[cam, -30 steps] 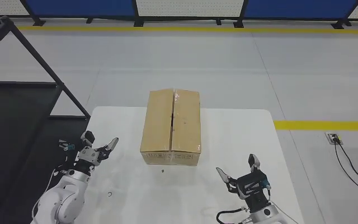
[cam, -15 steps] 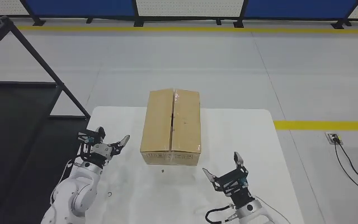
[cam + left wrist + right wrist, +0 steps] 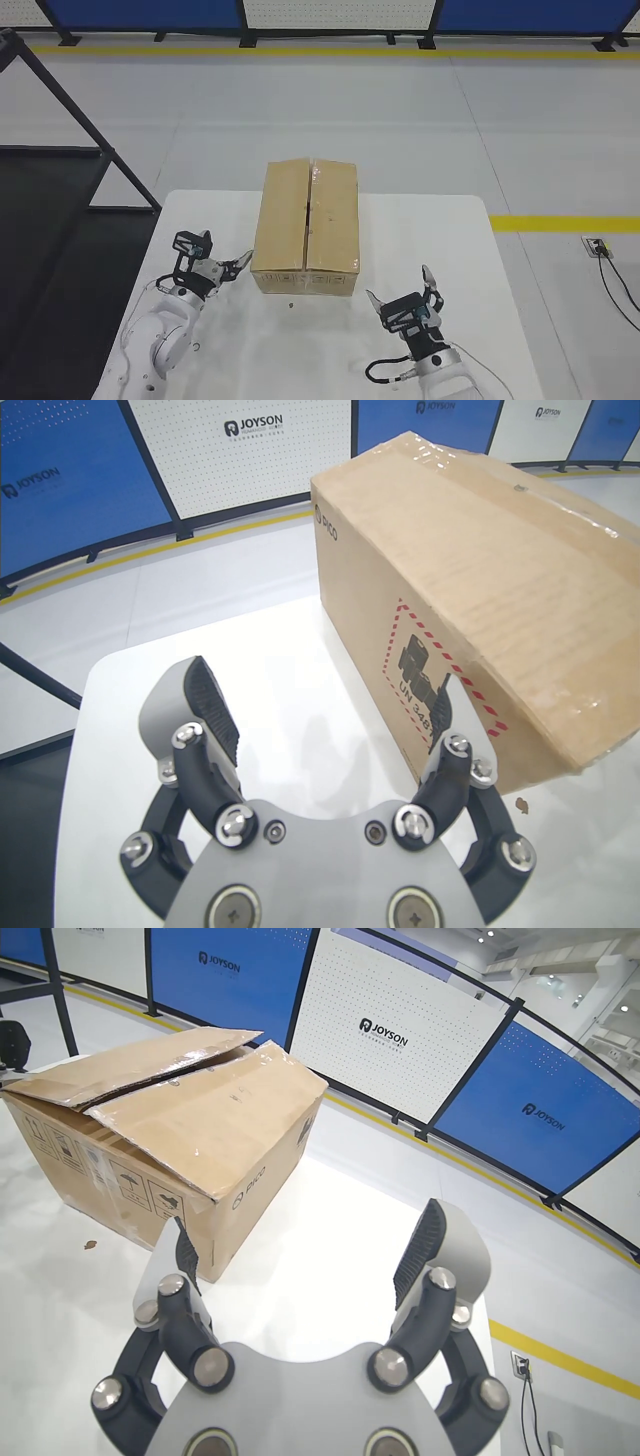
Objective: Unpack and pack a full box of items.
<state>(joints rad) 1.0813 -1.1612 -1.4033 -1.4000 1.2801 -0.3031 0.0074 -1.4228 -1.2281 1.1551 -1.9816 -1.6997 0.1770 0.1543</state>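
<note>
A robotics lab or test hall, fenced off from a larger industrial room.

A pale grey, glossy floor (image 3: 350, 110) runs wide around one white table (image 3: 420, 230), marked with yellow lines (image 3: 565, 223) like a factory walkway. Freestanding partition screens on black feet close the area in: blue panels (image 3: 225, 993) alternate with white perforated panels (image 3: 395, 1058). A black metal frame (image 3: 70, 110) stands beside the table, and a floor socket (image 3: 596, 247) with a black cable (image 3: 615, 285) lies near the yellow line. High overhead are white ducts and ceiling spotlights (image 3: 482, 939). The table carries a single cardboard box (image 3: 305, 225) with shipping labels, with no household furnishings around it.
</note>
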